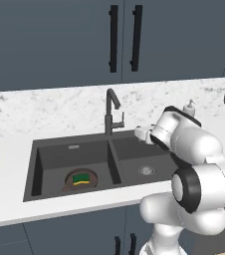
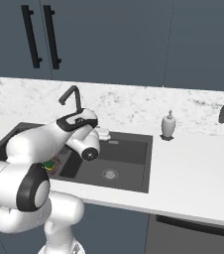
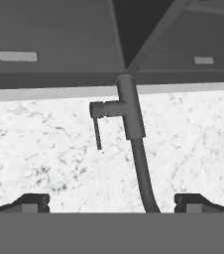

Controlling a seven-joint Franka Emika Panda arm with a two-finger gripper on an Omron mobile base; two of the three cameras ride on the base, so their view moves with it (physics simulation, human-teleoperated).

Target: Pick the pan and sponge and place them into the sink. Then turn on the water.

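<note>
- At the sink's left basin, roughly 7 o'clock from the faucet, the pan lies flat with the sponge resting in it.
- Gripper faces the faucet, fingertips spread wide, nothing between them.
- No water runs.
- Faucet lever juts sideways off the stem: thin, rigid, likely slick metal; best pushed near its free end.

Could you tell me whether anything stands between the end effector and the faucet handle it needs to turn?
Nothing visible does. In the hand view the end effector is open and faces the faucet, whose lever hangs free against bare marble. The pan and sponge already lie in the sink.
</note>
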